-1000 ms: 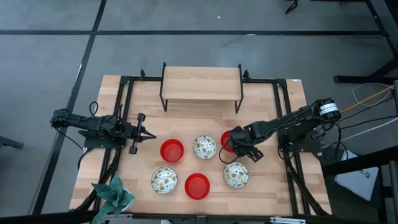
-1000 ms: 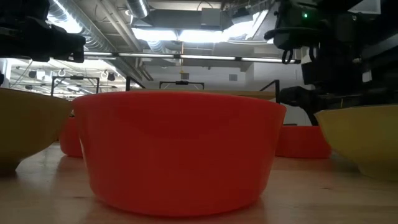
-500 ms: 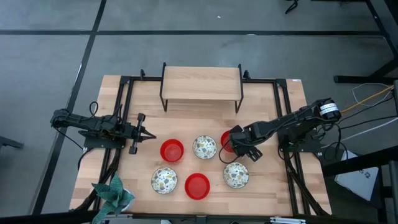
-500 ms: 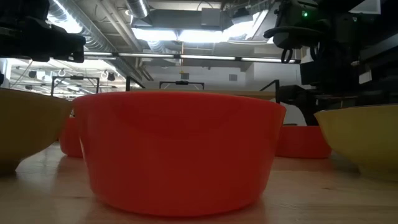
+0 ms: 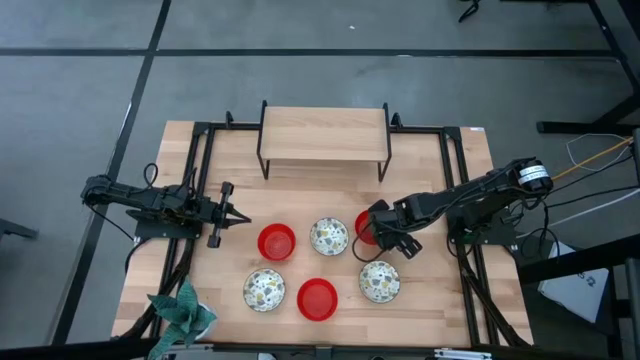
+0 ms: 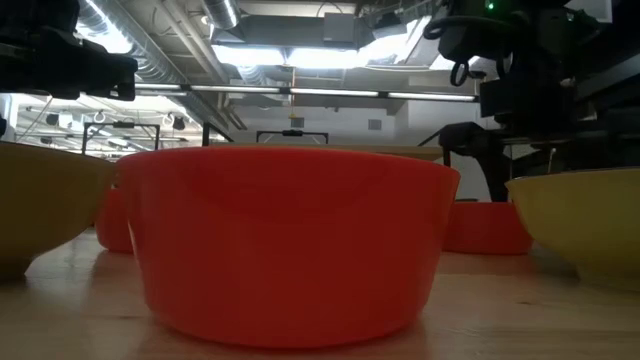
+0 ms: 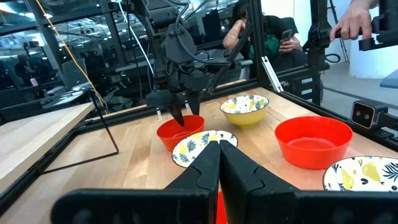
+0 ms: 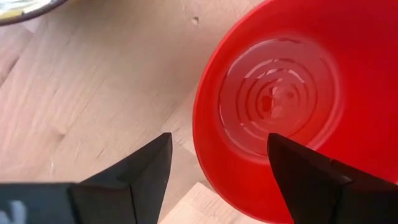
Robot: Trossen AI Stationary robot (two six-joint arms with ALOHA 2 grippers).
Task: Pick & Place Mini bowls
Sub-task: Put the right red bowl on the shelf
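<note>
Approach to a red mini bowl is being made by the right gripper, judged as the opening of a pick. In the right wrist view its two fingers are being held spread, one finger over bare wood just outside the rim and the other over the bowl's inside; nothing is being pinched yet. The left gripper is being kept pressed together and empty, well apart from the work, at the left side of the table.

The six mini bowls are being left loose on the table in front of the wooden shelf: a second red bowl, a floral bowl between the two reds, and nearer the front edge a floral bowl, a third red bowl and another floral bowl. A teal leafy object is being left at the front left corner.

For the next move, a lowering of the fingers astride the rim is being called for, then a closing on the wall, with care that the glossy bowl is not being pushed against its floral neighbour.
</note>
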